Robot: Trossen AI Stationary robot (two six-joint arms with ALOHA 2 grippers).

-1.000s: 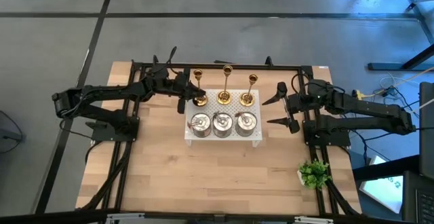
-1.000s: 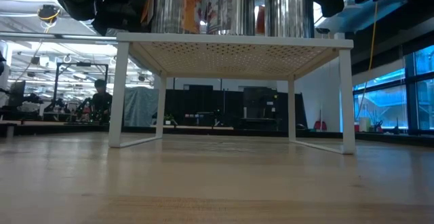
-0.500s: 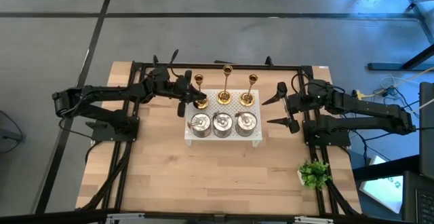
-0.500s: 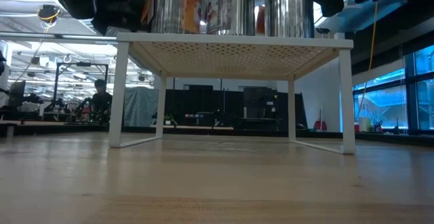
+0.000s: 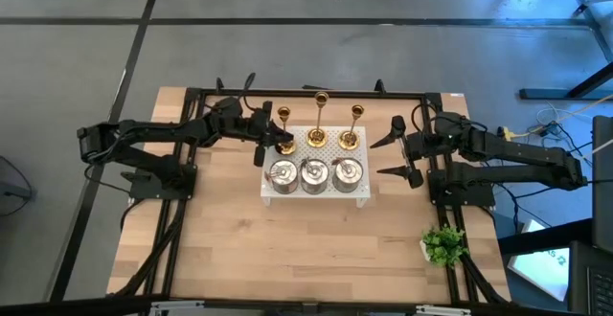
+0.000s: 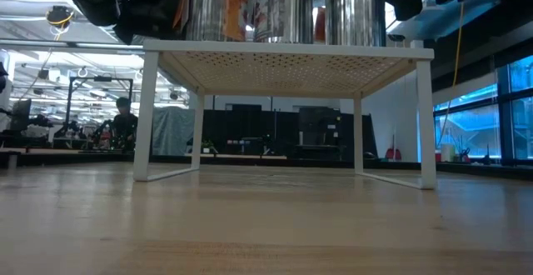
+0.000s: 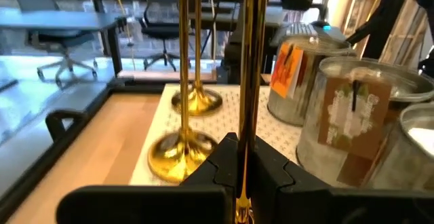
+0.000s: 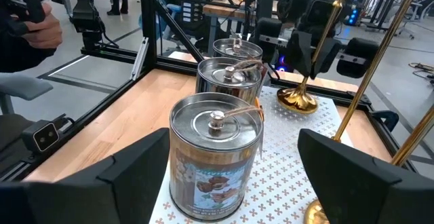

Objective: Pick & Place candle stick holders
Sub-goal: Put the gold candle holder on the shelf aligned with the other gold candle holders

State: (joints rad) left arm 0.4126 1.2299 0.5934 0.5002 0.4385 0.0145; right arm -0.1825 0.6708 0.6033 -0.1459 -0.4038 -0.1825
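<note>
Fingers of my left gripper (image 7: pixel 239 166) are pinched together on the stem of the left gold candlestick (image 5: pixel 283 130), a grip only my left wrist view shows close up. From overhead, that candlestick leans over the back left corner of the white perforated stand (image 5: pixel 362 192); I cannot tell whether its base touches. The other two gold candlesticks (image 5: pixel 319 120) stand upright along the back row, with three silver tins (image 5: pixel 313 173) in front. My right gripper (image 5: pixel 397 150) waits just beside the stand's right edge, fingers spread apart and holding nothing. Low down, only the tins' bottoms (image 6: pixel 282 8) show.
</note>
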